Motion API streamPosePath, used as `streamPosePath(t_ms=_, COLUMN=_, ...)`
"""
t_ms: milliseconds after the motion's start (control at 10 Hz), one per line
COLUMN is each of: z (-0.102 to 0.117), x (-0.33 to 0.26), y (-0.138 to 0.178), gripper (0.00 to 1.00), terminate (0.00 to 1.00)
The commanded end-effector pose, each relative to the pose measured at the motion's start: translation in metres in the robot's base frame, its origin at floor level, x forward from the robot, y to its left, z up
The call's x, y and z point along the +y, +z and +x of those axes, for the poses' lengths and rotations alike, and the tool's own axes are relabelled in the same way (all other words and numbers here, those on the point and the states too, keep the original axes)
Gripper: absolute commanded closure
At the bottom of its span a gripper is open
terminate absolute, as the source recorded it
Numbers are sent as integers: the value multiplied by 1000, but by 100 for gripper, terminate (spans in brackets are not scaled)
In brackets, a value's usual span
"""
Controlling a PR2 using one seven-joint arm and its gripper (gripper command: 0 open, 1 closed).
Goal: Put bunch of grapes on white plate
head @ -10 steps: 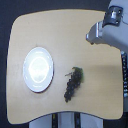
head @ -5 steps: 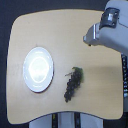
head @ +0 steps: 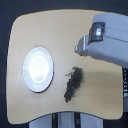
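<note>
The bunch of grapes (head: 73, 84) lies on the wooden table (head: 55, 30), a dark purple cluster with a bit of green stem at its top. To its left on the table, apart from it, sits the round white plate (head: 38, 70), which holds nothing. My gripper (head: 80, 48) hangs at the end of the grey arm coming in from the exterior view's upper right, above and slightly right of the grapes and clear of them. Its fingers are blurred together, so their spread does not show.
The bulky grey forearm (head: 107, 42) covers the table's upper right part. Dark floor surrounds the table. A white base with dark slots (head: 65, 121) shows below the table's near edge.
The gripper has moved left and downward in the exterior view, closer to the grapes. Grapes and plate have not moved.
</note>
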State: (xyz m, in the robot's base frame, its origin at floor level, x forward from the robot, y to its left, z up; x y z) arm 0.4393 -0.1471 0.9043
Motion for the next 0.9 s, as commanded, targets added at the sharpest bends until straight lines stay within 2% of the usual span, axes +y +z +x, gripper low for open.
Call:
streamPosePath(t_ms=0, z=-31, x=56, y=-62, gripper=0, terminate=0)
streamPosePath(t_ms=400, z=-44, x=58, y=-102, gripper=0, terminate=0)
streamPosePath(t_ms=800, z=-36, x=46, y=-137, gripper=0, terminate=0)
